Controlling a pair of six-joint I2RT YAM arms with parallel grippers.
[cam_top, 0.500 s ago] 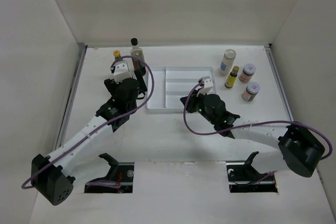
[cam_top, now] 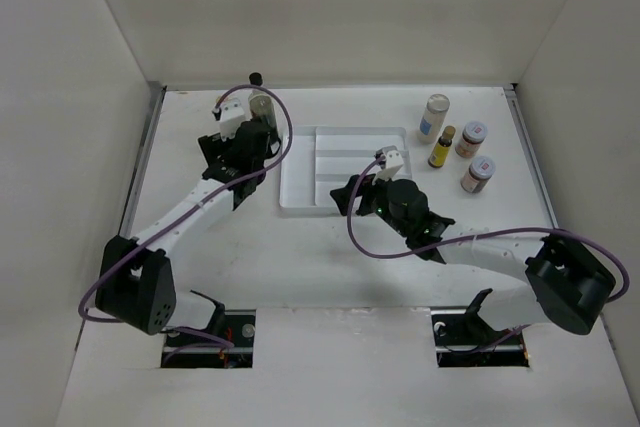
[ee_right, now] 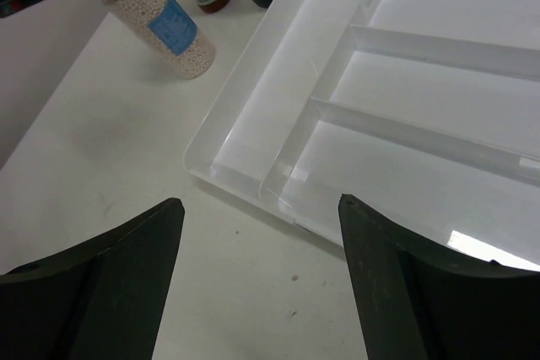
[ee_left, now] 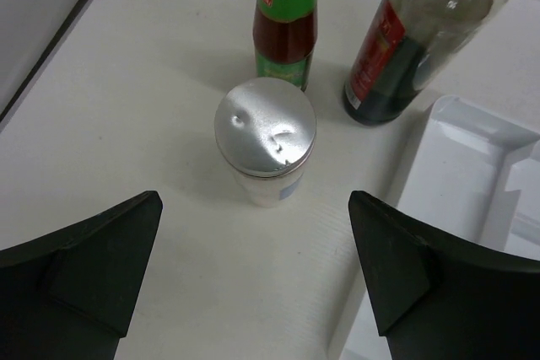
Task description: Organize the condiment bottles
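Now I am hovering my left gripper [ee_left: 255, 229], jaws apart and empty, near the jar [ee_left: 265, 132]; closing off-centre risks toppling it onto the bottle [ee_left: 285, 31].

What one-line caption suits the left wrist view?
Open left pincer framing a silver-lidded jar, red sauce bottle and dark bottle beyond.

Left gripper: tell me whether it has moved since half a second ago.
Yes. The left gripper has come down a little and turned, staying to the left of the white divided plastic tray.
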